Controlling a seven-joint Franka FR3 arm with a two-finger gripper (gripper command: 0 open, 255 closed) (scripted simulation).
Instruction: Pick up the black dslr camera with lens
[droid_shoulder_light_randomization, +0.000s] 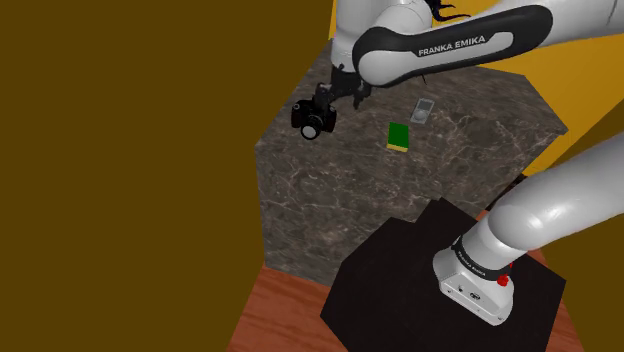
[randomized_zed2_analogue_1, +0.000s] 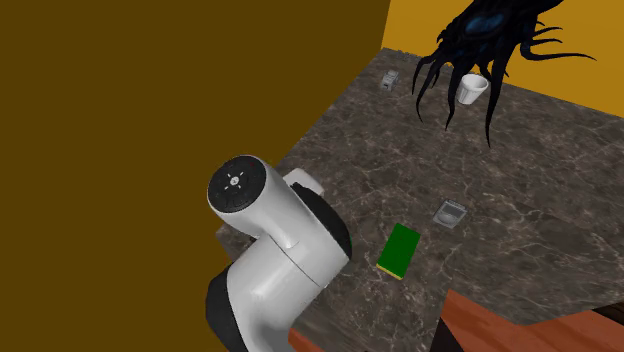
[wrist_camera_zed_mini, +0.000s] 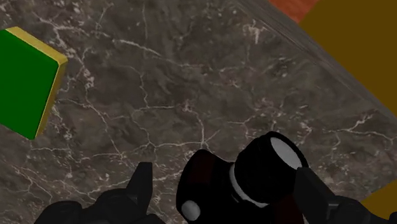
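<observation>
We see the black DSLR camera (droid_shoulder_light_randomization: 315, 120) near the marble counter's (droid_shoulder_light_randomization: 450, 170) corner at the shoulder view's left, close to the edge, with its lens (droid_shoulder_light_randomization: 313, 130) turned towards that camera. The gripper (droid_shoulder_light_randomization: 335, 98) hangs right over it. In the wrist view the gripper (wrist_camera_zed_mini: 224, 172) has its fingers (wrist_camera_zed_mini: 143, 184) spread wide with the camera (wrist_camera_zed_mini: 216, 191) between them. A strip of marble shows between one finger and the camera body, while the other finger sits just beside the lens (wrist_camera_zed_mini: 273, 165). We read that as straddling, not clamping. We cannot tell whether the camera rests on the counter or is off it.

On the arm's (droid_shoulder_light_randomization: 400, 60) dark band we read "FRANKA EMIKA" in white capitals. A smaller line of white print curves round the link above the stand (droid_shoulder_light_randomization: 400, 280), and we cannot make it out.

Near the middle of the counter lies a green book (droid_shoulder_light_randomization: 399, 137) with a yellow edge, and just beyond it a small grey device (droid_shoulder_light_randomization: 423, 110), the two apart. No lettering shows on either. In the second exterior view a white cup (randomized_zed2_analogue_1: 474, 88) stands at the far end under a black tentacled shape (randomized_zed2_analogue_1: 490, 40), with a small grey object (randomized_zed2_analogue_1: 390, 80) near the far corner
</observation>
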